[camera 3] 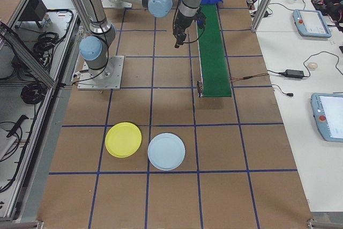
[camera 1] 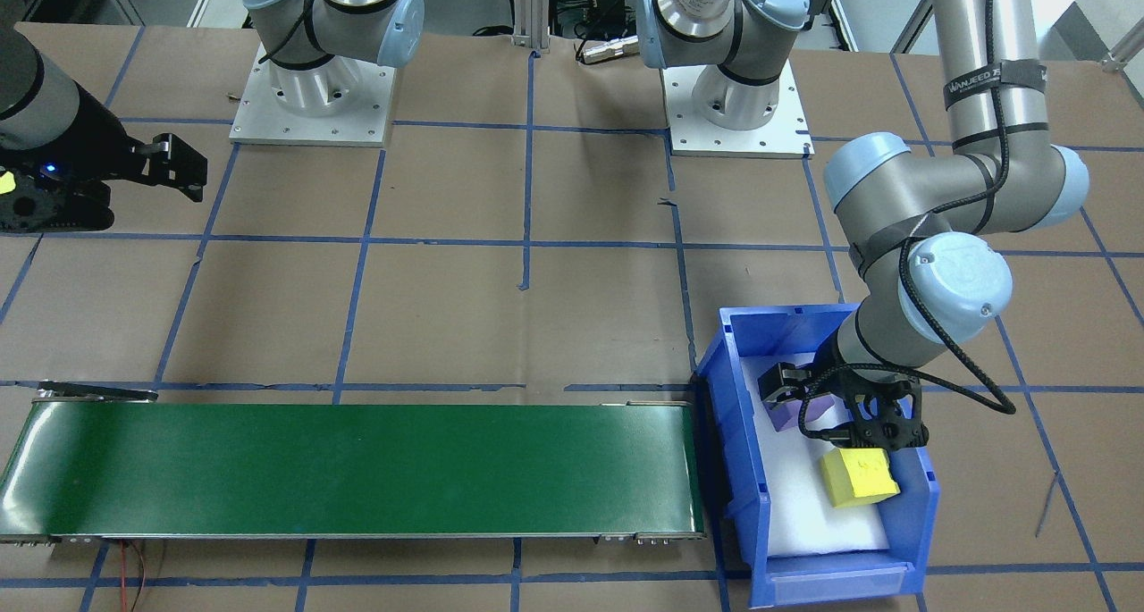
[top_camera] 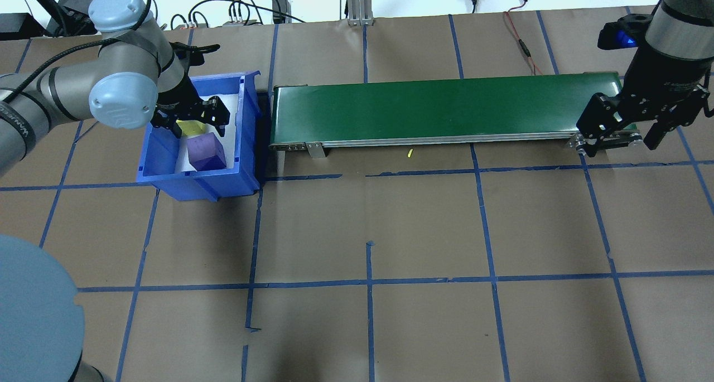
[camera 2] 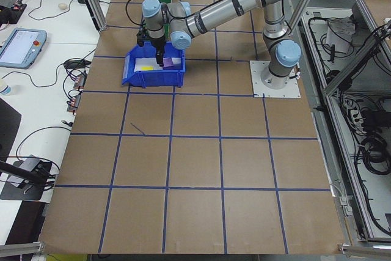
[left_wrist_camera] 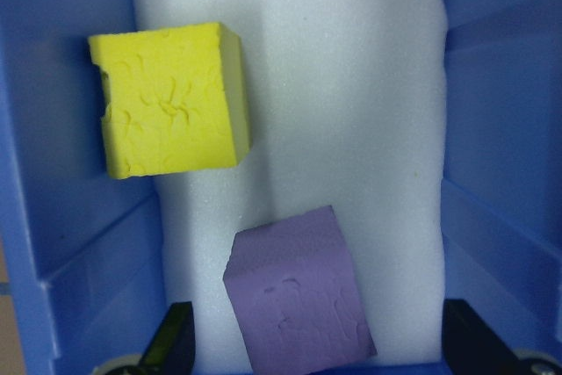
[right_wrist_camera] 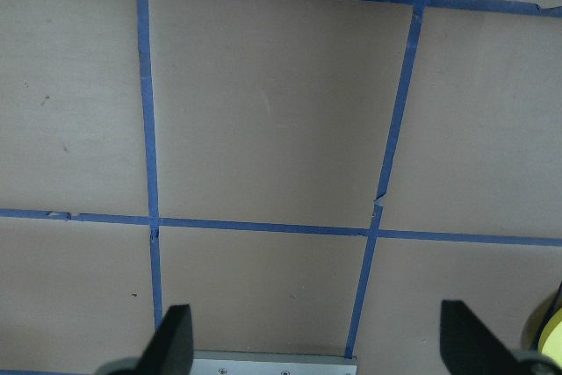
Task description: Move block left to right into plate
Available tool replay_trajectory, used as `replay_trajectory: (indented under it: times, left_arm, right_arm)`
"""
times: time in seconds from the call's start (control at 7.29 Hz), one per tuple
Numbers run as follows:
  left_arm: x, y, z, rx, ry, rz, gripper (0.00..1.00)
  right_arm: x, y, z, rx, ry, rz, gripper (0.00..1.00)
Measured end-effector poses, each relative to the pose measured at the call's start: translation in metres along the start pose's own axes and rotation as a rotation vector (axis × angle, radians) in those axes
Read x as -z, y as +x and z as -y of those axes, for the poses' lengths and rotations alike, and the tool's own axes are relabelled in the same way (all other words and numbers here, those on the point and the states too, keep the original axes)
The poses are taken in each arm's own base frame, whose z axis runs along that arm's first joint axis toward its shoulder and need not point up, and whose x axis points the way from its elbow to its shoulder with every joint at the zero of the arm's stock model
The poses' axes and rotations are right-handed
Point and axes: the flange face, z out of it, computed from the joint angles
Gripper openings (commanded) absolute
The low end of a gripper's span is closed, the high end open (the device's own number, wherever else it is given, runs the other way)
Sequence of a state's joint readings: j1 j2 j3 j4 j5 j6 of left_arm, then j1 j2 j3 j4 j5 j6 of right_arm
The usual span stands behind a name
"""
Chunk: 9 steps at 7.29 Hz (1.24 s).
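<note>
Two foam blocks lie on white padding inside the blue bin (top_camera: 248,122): a yellow block (left_wrist_camera: 167,98) and a purple block (left_wrist_camera: 303,300). My left gripper (left_wrist_camera: 320,344) hangs open inside the bin, its fingertips above the purple block and holding nothing. The overhead view shows the purple block (top_camera: 206,152) just below that gripper (top_camera: 189,120). My right gripper (top_camera: 622,134) stands open and empty above the table beside the conveyor's right end. The yellow plate (camera 3: 123,139) lies on the table near the right arm's base.
A green conveyor belt (top_camera: 446,109) runs from beside the bin toward the right arm. A light blue plate (camera 3: 166,151) lies next to the yellow one. Blue tape lines grid the brown table top.
</note>
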State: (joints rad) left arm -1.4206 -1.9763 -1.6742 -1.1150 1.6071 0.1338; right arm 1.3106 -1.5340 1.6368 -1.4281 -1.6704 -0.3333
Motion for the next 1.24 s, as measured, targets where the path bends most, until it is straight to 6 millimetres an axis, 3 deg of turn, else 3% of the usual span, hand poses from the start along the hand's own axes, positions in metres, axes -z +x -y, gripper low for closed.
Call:
replay_trajectory:
  times: [0.14,0.27,0.41,0.69,0.96,1.24]
  left_arm:
    - [-0.012,0.000,-0.006,0.005,-0.022,-0.003,0.87]
    - [-0.022,0.000,-0.012,0.011,-0.041,-0.006,0.55]
    - [-0.027,0.000,-0.014,0.013,-0.052,-0.010,0.32]
    - [-0.015,-0.001,-0.008,0.008,-0.026,-0.010,0.29]
    - [0.041,-0.003,0.004,0.052,0.044,0.000,0.32]
    - [0.111,0.010,0.010,0.123,0.109,-0.048,0.33]
  right_arm:
    - [0.000,0.000,0.000,0.002,0.000,0.000,1.00]
    - [0.000,0.000,0.000,0.003,0.001,0.000,1.00]
    - [0.000,0.000,0.000,0.003,0.001,0.000,1.00]
    - [0.000,0.000,0.000,0.005,0.000,0.000,1.00]
    - [-0.001,0.000,0.000,0.006,-0.002,0.000,1.00]
    - [-0.001,0.000,0.000,0.008,-0.003,0.000,1.00]
